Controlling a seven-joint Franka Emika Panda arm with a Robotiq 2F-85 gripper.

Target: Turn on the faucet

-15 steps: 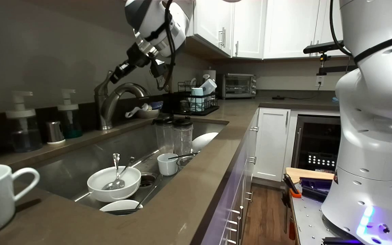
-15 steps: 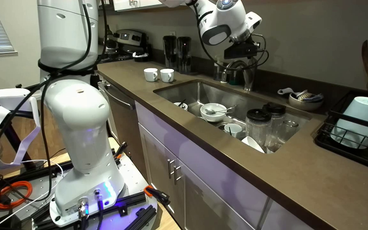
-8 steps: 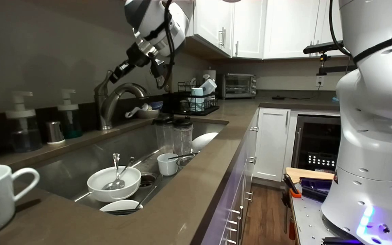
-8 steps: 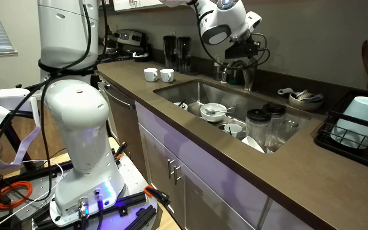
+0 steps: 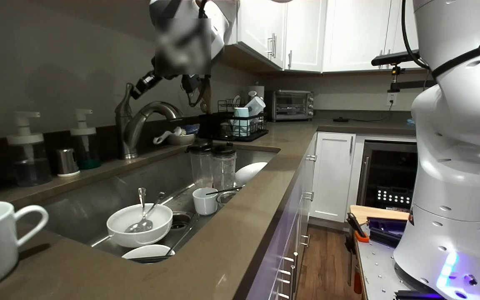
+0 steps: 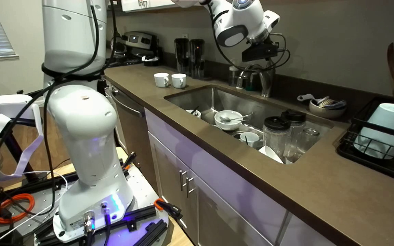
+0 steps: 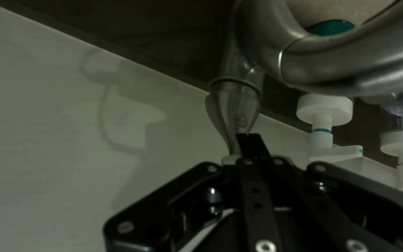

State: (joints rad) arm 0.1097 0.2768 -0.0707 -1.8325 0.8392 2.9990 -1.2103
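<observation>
Faucet (image 5: pixel 131 135): likely rigid, slick steel; best pushed at the lever's (image 5: pixel 124 103) upper end. Fingers (image 7: pixel 259 148) pressed together, nothing between; wrist view dim, lever contact unclear.

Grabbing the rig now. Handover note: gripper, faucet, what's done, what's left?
Gripper: shut, at the upper end of the lever handle; whether it touches can't be told.
Faucet: upright at the back edge of the sink, spout arching toward the basin.
Done: gripper positioned at the lever. No water shows under the spout, so it looks not yet on.
Left: probably push the lever handle with the shut gripper, then check for flow.
</observation>
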